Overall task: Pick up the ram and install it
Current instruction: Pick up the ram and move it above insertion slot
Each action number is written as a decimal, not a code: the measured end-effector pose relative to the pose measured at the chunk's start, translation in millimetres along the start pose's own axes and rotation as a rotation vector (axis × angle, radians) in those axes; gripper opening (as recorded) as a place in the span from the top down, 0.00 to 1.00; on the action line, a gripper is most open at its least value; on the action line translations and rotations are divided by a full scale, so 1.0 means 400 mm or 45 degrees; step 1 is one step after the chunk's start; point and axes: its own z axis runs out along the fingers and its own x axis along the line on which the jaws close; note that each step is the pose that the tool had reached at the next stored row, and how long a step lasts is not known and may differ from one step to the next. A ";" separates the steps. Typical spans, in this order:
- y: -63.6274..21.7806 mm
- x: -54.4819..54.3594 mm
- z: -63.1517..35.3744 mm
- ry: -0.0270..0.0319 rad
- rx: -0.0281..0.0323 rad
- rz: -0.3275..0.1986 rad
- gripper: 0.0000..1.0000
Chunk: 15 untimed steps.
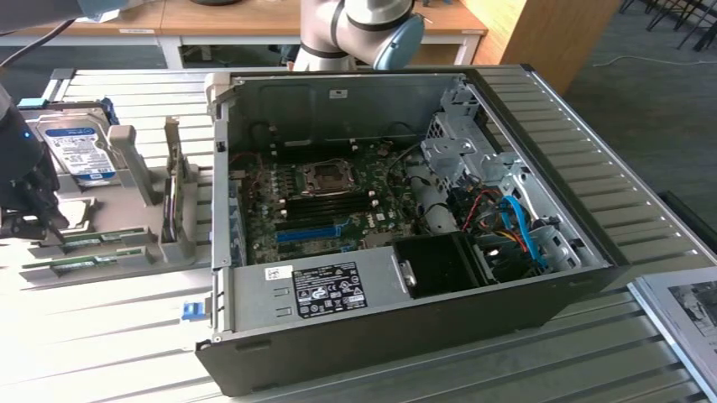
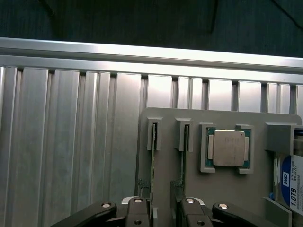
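The table (image 2: 71, 142) is bare ribbed metal on one side of the grey tray (image 2: 165, 118), and its raised edge rail runs just past the tray's end, so there is open room there. In the exterior view the tray (image 1: 168, 248) sits at the left, a narrow gap from the open case (image 1: 381, 336). The case's walls stand high around the motherboard (image 1: 336, 197), which is reachable only from above. The arm's base (image 1: 353, 34) rises behind the case. The gripper (image 1: 28, 225) hangs low over the tray's left end, well apart from the case. The wrist view has the gripper (image 2: 163, 215) with its jaws apart and nothing between the fingers (image 2: 137, 213). The ram (image 2: 153, 165) stands on edge in the tray's outermost slot, running away from the gripper with its near end just beside one finger. A second stick (image 2: 183, 163) stands parallel in the next slot, its end by the other finger. Which of the two the gap is centred on is hard to tell. Past them lie a CPU (image 2: 228, 149) and a hard drive (image 2: 289, 182). In the exterior view the ram (image 1: 79, 263) is the nearer green strip.
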 end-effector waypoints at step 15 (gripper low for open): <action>-0.001 0.001 0.029 0.0000 0.0000 0.000 0.69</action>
